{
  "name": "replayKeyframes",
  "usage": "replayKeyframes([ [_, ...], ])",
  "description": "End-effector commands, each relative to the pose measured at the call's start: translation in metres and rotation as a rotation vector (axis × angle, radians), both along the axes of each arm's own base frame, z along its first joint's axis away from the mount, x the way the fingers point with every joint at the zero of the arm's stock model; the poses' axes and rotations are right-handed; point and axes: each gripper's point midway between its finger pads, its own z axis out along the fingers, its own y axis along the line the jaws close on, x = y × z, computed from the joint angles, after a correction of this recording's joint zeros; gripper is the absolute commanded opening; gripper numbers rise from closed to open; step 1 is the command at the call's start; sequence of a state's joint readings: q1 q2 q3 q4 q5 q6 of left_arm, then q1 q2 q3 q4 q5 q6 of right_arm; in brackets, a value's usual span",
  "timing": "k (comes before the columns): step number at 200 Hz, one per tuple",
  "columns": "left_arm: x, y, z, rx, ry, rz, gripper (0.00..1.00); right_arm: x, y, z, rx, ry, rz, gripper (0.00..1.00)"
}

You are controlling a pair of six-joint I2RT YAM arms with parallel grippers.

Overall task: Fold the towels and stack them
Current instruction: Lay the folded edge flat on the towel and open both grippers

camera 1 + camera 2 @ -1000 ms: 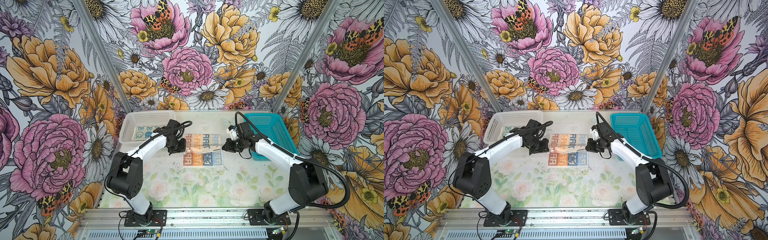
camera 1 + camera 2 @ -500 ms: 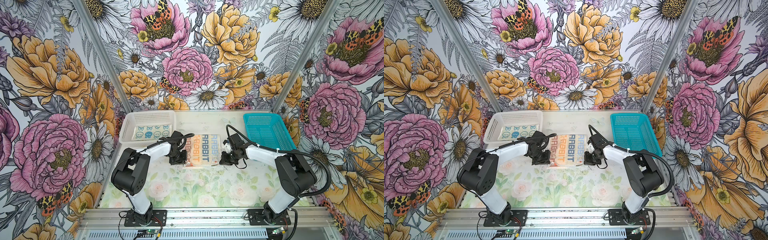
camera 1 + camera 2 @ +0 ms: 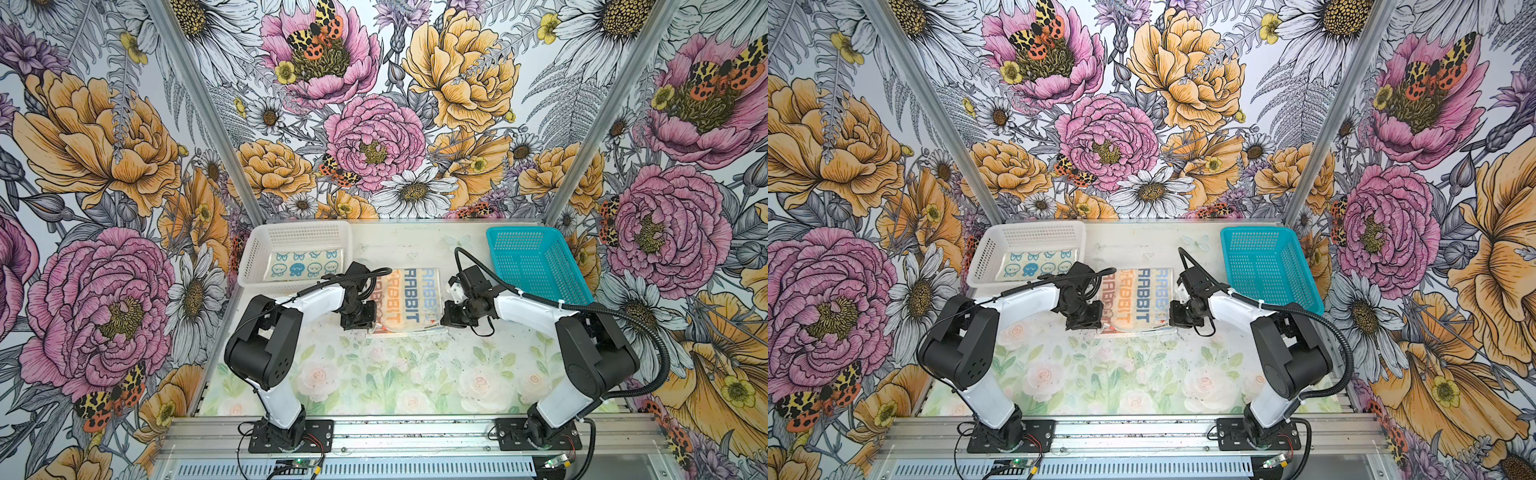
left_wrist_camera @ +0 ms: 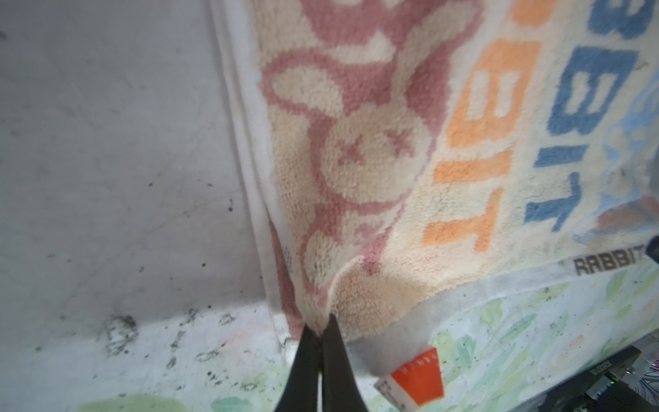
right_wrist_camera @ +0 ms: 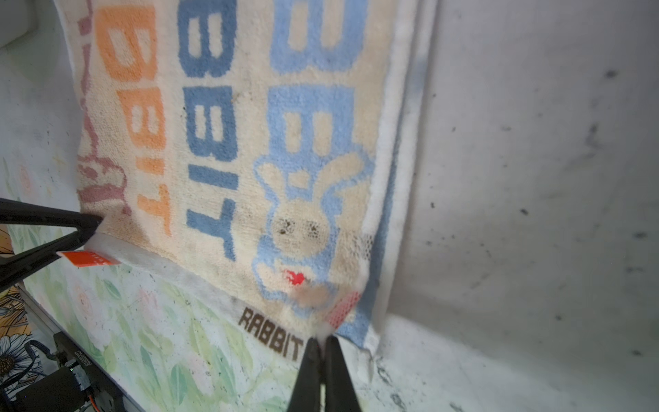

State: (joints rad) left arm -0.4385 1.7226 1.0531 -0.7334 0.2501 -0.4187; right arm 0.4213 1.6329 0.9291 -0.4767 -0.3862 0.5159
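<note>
Left wrist view: left gripper (image 4: 321, 327) pinches the towel (image 4: 392, 178) at its near-left corner; right gripper (image 5: 322, 339) (own wrist view) pinches the near-right; it lies beyond both.

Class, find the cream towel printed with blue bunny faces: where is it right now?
In both top views the blue-bunny towel lies inside the white basket, far back on the left, with the RABBIT towel to its right.

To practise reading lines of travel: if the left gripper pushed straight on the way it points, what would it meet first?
The RABBIT towel itself: the left gripper is shut on its corner and points along its pink bunny print, though depth is unclear.
</note>
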Motion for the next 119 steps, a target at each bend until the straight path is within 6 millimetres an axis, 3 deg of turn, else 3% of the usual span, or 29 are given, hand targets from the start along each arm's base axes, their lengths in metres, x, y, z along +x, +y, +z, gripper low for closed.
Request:
replayKeyframes([
  [1, 0.007, -0.002, 0.013, -0.002, -0.042, -0.002, 0.06, 0.006, -0.005, 0.002, -0.007, -0.027, -0.016, 0.0],
  [25, 0.002, -0.006, 0.007, 0.01, -0.026, -0.02, 0.17, 0.003, -0.003, -0.009, -0.015, 0.004, -0.006, 0.0],
  [54, 0.004, -0.008, 0.011, 0.004, -0.036, -0.02, 0.39, 0.004, -0.002, -0.005, -0.021, -0.014, 0.0, 0.24],
  [64, 0.009, -0.009, 0.021, -0.005, -0.06, -0.018, 0.47, 0.006, -0.001, 0.003, -0.014, -0.033, 0.001, 0.36],
  [79, 0.022, -0.012, 0.042, -0.011, -0.116, -0.014, 0.66, 0.015, -0.001, 0.024, -0.007, -0.086, -0.004, 0.56],
  [93, 0.038, -0.015, 0.066, -0.021, -0.174, -0.011, 0.97, 0.03, -0.004, 0.042, -0.012, -0.137, -0.014, 0.75],
  [104, 0.052, -0.018, 0.083, -0.044, -0.213, -0.002, 0.99, 0.047, -0.009, 0.053, -0.014, -0.165, -0.027, 0.84],
  [119, 0.073, -0.021, 0.098, -0.08, -0.245, 0.016, 0.99, 0.077, -0.015, 0.06, -0.014, -0.19, -0.045, 0.89],
])
